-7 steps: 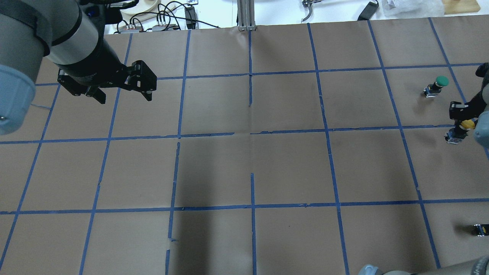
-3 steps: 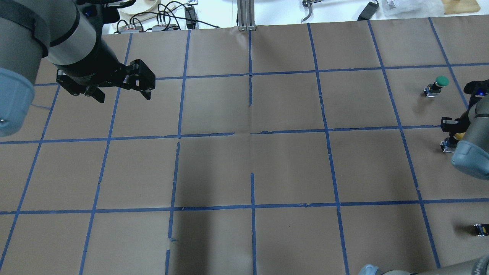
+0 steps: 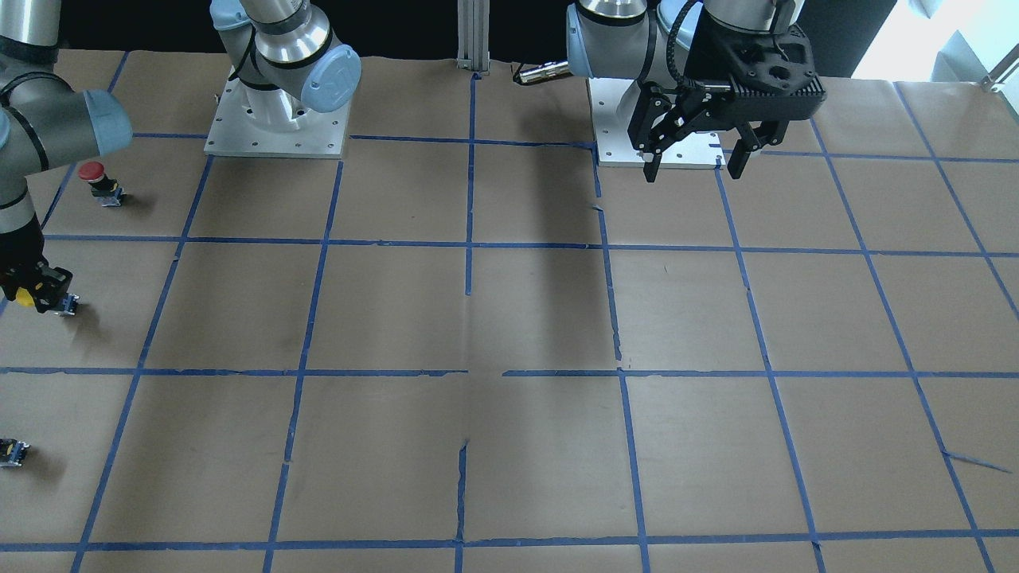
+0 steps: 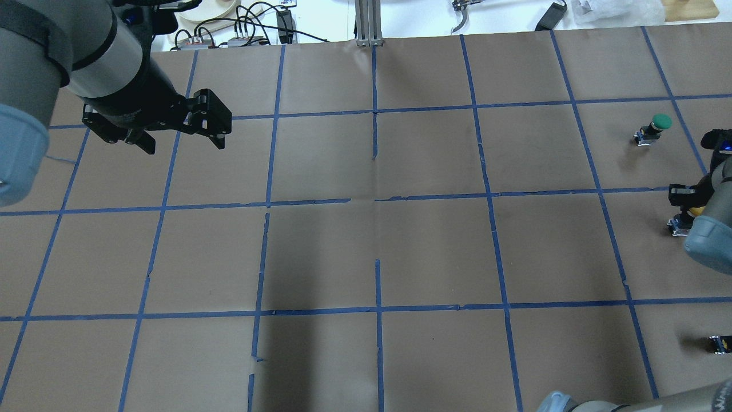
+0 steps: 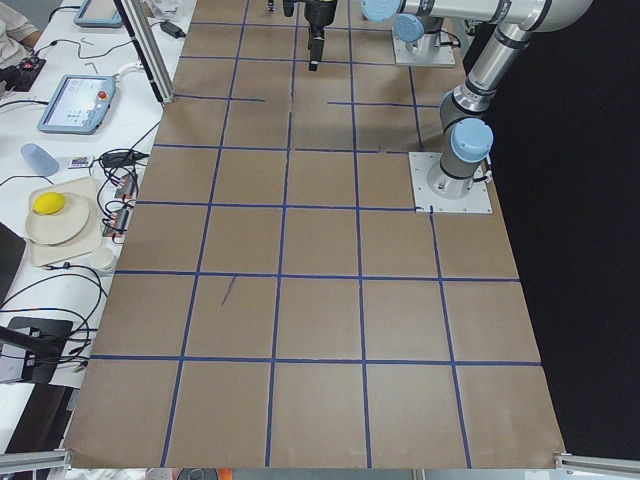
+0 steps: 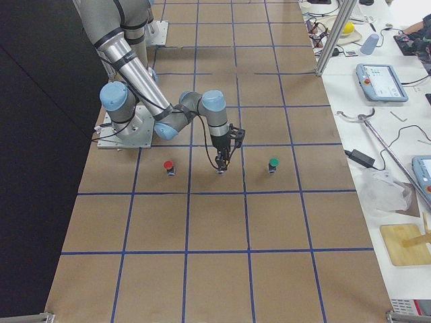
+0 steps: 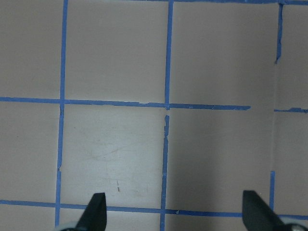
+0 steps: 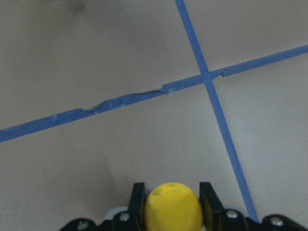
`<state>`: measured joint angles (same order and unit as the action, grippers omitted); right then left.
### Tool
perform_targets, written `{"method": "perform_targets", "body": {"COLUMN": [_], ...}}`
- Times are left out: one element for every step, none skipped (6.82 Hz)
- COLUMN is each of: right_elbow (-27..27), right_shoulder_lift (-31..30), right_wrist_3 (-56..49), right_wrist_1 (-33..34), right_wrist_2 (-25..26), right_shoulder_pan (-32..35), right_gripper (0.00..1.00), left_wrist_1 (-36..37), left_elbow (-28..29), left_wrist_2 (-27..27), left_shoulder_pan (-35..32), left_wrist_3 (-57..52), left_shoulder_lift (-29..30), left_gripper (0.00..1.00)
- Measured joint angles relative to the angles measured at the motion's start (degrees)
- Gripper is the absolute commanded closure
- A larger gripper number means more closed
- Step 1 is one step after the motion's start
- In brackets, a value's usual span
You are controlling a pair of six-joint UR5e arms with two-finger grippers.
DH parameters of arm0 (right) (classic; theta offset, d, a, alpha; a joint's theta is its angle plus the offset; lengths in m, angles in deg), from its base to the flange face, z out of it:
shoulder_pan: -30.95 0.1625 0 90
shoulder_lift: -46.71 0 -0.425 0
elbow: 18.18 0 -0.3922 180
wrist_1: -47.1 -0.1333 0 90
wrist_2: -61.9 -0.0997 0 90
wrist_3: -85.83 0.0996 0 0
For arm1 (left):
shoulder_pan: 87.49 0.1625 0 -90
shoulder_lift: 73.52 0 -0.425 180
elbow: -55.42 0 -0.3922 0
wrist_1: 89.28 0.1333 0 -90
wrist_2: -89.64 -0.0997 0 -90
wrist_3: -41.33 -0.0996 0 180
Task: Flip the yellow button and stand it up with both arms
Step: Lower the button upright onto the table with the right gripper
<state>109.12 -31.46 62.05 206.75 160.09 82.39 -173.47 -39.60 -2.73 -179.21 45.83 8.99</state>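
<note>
The right gripper (image 4: 688, 203), clamped on the yellow button (image 8: 172, 209), is moving it toward the robot's side of the table. A second ago the gripper was on the far side of the blue tape line (image 4: 629, 190). Now it is lying across that line, and the button's grey base is sitting further to the near side. After a small swing inward, the gripper is easing back toward the table's right edge. The right arm's pale blue joint cap (image 4: 709, 246) is pushing further into the overhead view and covering more of the button. The left gripper (image 4: 184, 146) is holding still.
</note>
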Motion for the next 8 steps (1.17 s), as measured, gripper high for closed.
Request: {"method": "perform_targets", "body": {"right_elbow": [0.4, 0.7, 0.8, 0.7, 0.7, 0.7, 0.7, 0.7], "right_shoulder_lift": [-0.4, -0.8, -0.8, -0.7, -0.6, -0.6, -0.7, -0.9], "right_wrist_3": [-0.3, -0.5, -0.6, -0.6, -0.7, -0.7, -0.7, -0.8], "right_wrist_1": [0.0, 0.0, -0.1, -0.1, -0.1, -0.2, -1.0, -2.4], "right_wrist_2": [-0.7, -1.9, -2.9, -3.4, -3.5, -3.4, -3.2, -3.1], "right_shoulder_pan": [-0.1, -0.2, -0.1, -0.1, -0.1, -0.1, -0.1, 0.0], "right_gripper": [0.82, 0.81, 0.72, 0.22, 0.00, 0.00, 0.00, 0.00], "left_wrist_1": [0.0, 0.0, -0.1, -0.1, -0.2, -0.2, -0.2, -0.2], "left_elbow": [0.0, -0.1, -0.2, -0.3, -0.3, -0.3, -0.3, -0.2], "left_wrist_2": [0.0, 0.0, 0.1, 0.1, 0.1, 0.1, 0.1, 0.2], "left_shoulder_pan": [0.0, 0.0, 0.0, 0.0, 0.0, 0.0, 0.0, 0.0], "left_wrist_3": [0.0, -0.2, -0.4, -0.5, -0.5, -0.5, -0.6, -0.6], "left_shoulder_lift": [-0.1, -0.3, -0.5, -0.5, -0.6, -0.6, -0.7, -0.7], "left_gripper": [0.00, 0.00, 0.00, 0.00, 0.00, 0.00, 0.00, 0.00]}}
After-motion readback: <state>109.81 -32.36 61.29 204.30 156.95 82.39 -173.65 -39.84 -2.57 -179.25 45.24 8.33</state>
